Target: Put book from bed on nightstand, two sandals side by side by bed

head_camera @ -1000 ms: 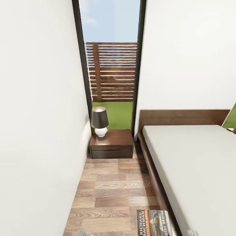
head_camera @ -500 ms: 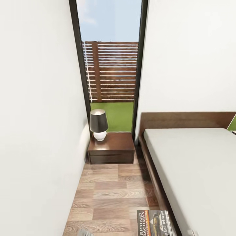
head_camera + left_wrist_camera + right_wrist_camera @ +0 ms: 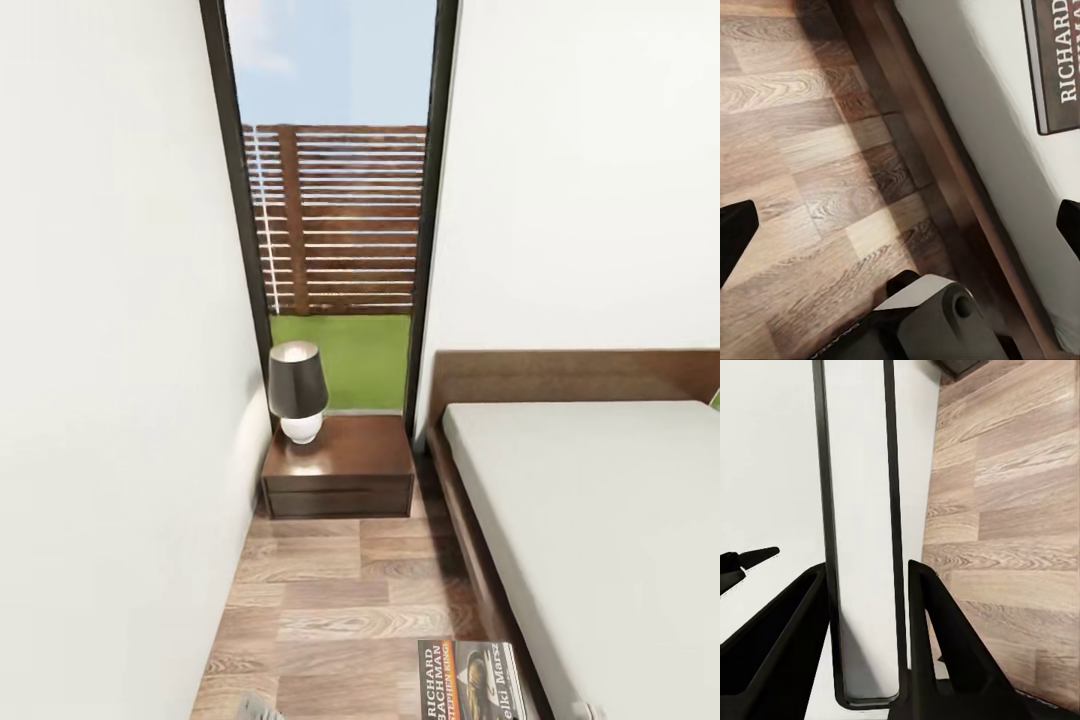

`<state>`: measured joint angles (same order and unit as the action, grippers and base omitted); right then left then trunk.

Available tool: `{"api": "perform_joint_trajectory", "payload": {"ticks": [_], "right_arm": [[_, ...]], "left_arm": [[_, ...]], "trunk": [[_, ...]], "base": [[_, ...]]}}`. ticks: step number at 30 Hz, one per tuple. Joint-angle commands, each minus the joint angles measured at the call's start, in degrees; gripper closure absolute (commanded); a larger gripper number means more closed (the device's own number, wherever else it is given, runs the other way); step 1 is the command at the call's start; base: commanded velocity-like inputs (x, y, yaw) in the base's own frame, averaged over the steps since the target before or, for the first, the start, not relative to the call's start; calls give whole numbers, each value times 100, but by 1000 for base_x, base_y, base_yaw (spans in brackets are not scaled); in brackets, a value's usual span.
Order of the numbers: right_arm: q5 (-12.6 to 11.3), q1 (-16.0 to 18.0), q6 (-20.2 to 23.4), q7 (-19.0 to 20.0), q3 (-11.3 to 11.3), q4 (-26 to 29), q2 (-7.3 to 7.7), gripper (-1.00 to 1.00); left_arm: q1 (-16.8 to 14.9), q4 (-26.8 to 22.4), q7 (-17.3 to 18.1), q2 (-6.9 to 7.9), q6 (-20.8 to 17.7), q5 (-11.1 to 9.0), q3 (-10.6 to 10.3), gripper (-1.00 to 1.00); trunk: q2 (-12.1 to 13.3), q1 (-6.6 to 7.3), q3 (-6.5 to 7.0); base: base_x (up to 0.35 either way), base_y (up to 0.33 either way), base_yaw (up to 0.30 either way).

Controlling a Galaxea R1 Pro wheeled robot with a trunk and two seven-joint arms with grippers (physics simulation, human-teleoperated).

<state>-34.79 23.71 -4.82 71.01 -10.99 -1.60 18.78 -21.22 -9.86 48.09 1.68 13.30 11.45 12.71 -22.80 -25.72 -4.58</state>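
Facing you, a lamp (image 3: 297, 392) stands on the nightstand (image 3: 345, 462) beside the bed (image 3: 600, 520); your right gripper (image 3: 862, 607) clamps the book (image 3: 470, 680), left gripper (image 3: 900, 225) spread empty.

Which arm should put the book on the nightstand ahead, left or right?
Right. The right gripper seems to clamp the book edge-on between its jaws, so it likely need only reach the nightstand, whose top is bare beside the lamp. The left gripper is open and holds nothing.
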Motion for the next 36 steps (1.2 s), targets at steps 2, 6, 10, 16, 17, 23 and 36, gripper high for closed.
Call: {"api": "perform_joint_trajectory", "payload": {"ticks": [2, 6, 10, 16, 17, 23, 36], "right_arm": [[-37, 11, -54, 17, -25, -14, 2, 100], [-37, 11, -54, 18, -23, -12, 3, 100], [-37, 11, -54, 18, -22, -12, 3, 100], [-37, 11, -54, 18, -24, -10, 2, 100], [-37, 11, -54, 18, -23, -10, 2, 100], [-37, 11, -54, 18, -23, -10, 1, 100], [-37, 11, -54, 18, -24, -10, 3, 100]], "left_arm": [[-4, 1, 16, -1, 32, 60, 47, -100], [-5, 3, 16, -1, 32, 60, 49, -100], [-5, 4, 16, -1, 32, 59, 48, -100], [-5, 1, 16, 2, 32, 61, 51, -100], [-4, 1, 16, 1, 32, 60, 51, -100], [-5, 3, 16, -1, 32, 60, 50, -100], [-5, 2, 16, -1, 32, 61, 47, -100]], "trunk": [[-12, -7, -12], [-12, -7, -12], [-12, -7, -12], [-12, -7, -12], [-12, -7, -12], [-12, -7, -12], [-12, -7, -12]], "base": [[319, 0, 0], [319, 0, 0], [319, 0, 0], [319, 0, 0], [319, 0, 0], [319, 0, 0], [319, 0, 0]]}}
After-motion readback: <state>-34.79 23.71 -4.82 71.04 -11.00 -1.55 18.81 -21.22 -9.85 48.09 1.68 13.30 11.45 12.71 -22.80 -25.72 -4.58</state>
